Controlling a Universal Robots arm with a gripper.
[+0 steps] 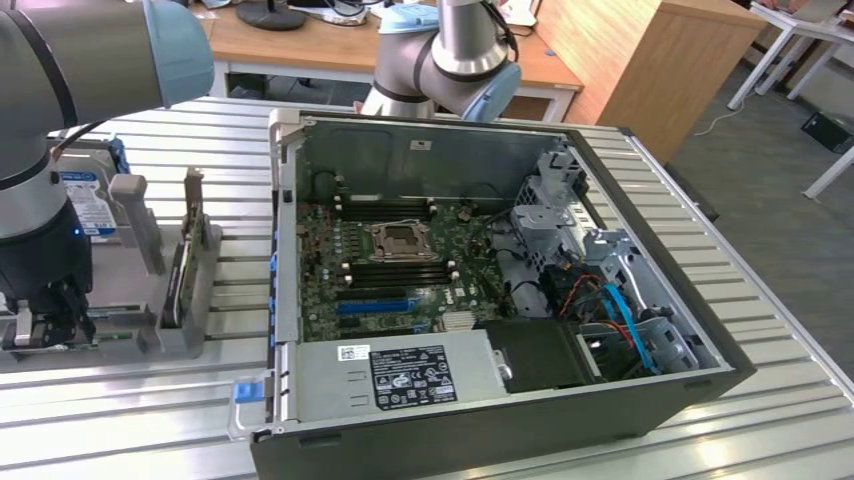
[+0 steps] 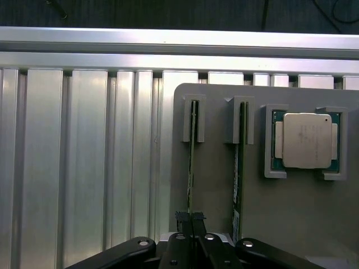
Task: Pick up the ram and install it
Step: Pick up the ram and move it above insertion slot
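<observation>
Seen edge-on, the ram is a thin green stick standing in a slot of a grey holder. My gripper is shut on its near end, one dark finger on each side. A second green stick stands in the neighbouring slot, untouched. In the exterior view, my gripper is low over the holder at the exterior view's left, beside the open computer case.
A silver processor sits in its own pocket on the holder beside the sticks. Inside the case lies the motherboard with its black slots and a blue slot. The table is ribbed aluminium.
</observation>
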